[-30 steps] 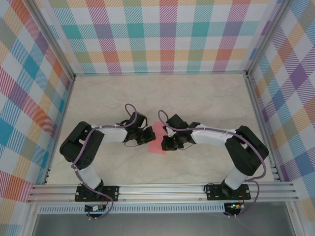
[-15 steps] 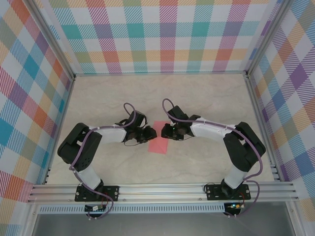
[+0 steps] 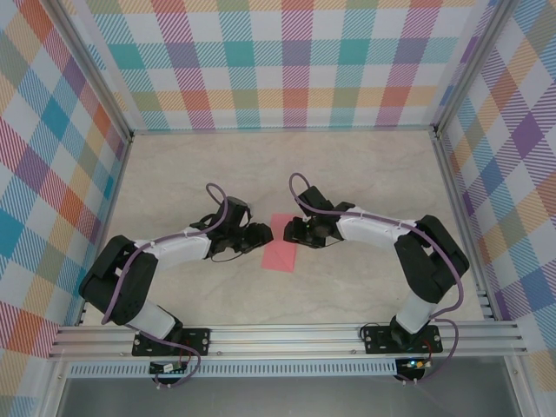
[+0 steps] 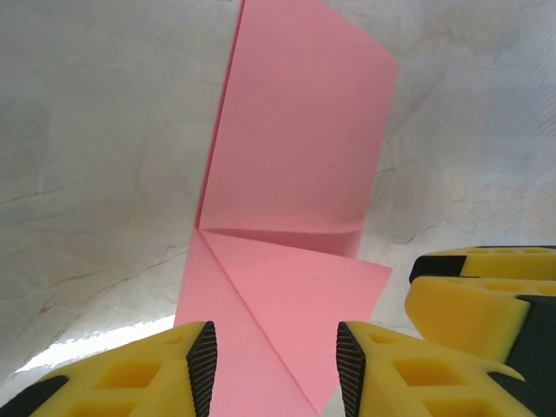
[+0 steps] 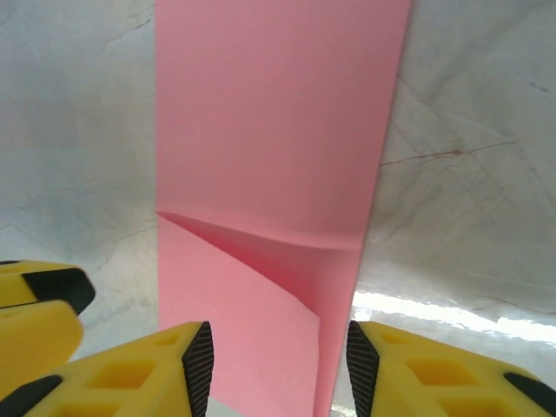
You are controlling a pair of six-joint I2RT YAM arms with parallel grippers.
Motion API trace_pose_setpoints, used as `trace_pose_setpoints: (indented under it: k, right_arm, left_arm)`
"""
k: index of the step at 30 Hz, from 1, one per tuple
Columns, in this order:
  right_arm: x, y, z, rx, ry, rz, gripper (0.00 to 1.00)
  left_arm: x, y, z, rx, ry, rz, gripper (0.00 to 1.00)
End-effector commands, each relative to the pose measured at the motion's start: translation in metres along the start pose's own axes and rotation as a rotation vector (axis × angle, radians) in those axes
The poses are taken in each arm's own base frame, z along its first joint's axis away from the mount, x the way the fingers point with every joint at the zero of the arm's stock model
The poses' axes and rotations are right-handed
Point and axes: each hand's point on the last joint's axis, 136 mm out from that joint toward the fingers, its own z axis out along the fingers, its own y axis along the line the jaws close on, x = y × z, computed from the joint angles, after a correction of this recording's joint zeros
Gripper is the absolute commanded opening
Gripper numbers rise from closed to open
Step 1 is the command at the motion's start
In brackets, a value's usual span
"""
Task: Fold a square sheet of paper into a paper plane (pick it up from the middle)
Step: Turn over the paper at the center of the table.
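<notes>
The square sheet of paper [image 3: 281,250] lies on the table folded into a narrow salmon-pink strip. In the left wrist view a triangular flap of the paper [image 4: 295,174] is folded over its near end. My left gripper [image 3: 263,234] stands at the strip's far left edge, and its jaws [image 4: 276,365] are open over the flap. My right gripper [image 3: 289,231] faces it from the right, also open [image 5: 278,365], above the paper [image 5: 269,130], where a loose flap lifts slightly. Neither gripper holds anything.
The pale marbled table [image 3: 365,174] is walled by checked panels [image 3: 278,61] at the back and sides. A metal rail [image 3: 287,334] runs along the near edge. The two grippers' yellow fingers [image 4: 486,295] nearly meet over the paper.
Both grippers have gone from shut to open, letting go of the paper. The right gripper moved from the strip's near part to its middle. The left arm has risen a little.
</notes>
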Motion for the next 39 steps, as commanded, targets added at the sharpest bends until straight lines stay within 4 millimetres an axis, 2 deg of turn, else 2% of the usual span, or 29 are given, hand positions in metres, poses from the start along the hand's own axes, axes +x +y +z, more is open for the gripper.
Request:
trace_pose_setpoints:
  k: [1, 8, 12, 18, 28, 31, 36, 39]
  right_arm:
    - [0.009, 0.0, 0.013, -0.044, 0.049, -0.017, 0.45]
    - [0.013, -0.003, 0.026, -0.077, 0.048, -0.022, 0.32]
    - [0.012, -0.008, 0.024, -0.064, 0.027, -0.021, 0.36]
    - [0.009, -0.029, 0.015, 0.025, -0.034, 0.003, 0.41]
    - [0.007, -0.007, 0.023, -0.07, 0.007, -0.047, 0.39]
    - [0.007, -0.002, 0.024, -0.097, 0.021, -0.054, 0.33]
    - [0.004, -0.006, 0.02, -0.091, 0.001, -0.043, 0.17]
    - [0.003, -0.009, 0.017, -0.083, -0.009, -0.037, 0.13]
  left_arm:
    - [0.003, 0.003, -0.005, -0.004, 0.002, -0.014, 0.45]
    - [0.007, 0.005, -0.004, 0.003, 0.01, -0.036, 0.47]
    - [0.007, 0.005, -0.007, 0.005, 0.005, -0.038, 0.47]
    - [0.005, 0.004, -0.01, 0.005, -0.013, -0.05, 0.48]
    - [0.009, -0.009, -0.001, 0.081, 0.038, -0.034, 0.49]
    - [0.01, -0.01, 0.0, 0.085, 0.047, -0.034, 0.49]
    - [0.013, -0.007, 0.006, 0.091, 0.061, -0.048, 0.49]
    - [0.016, -0.01, 0.012, 0.116, 0.086, -0.053, 0.47]
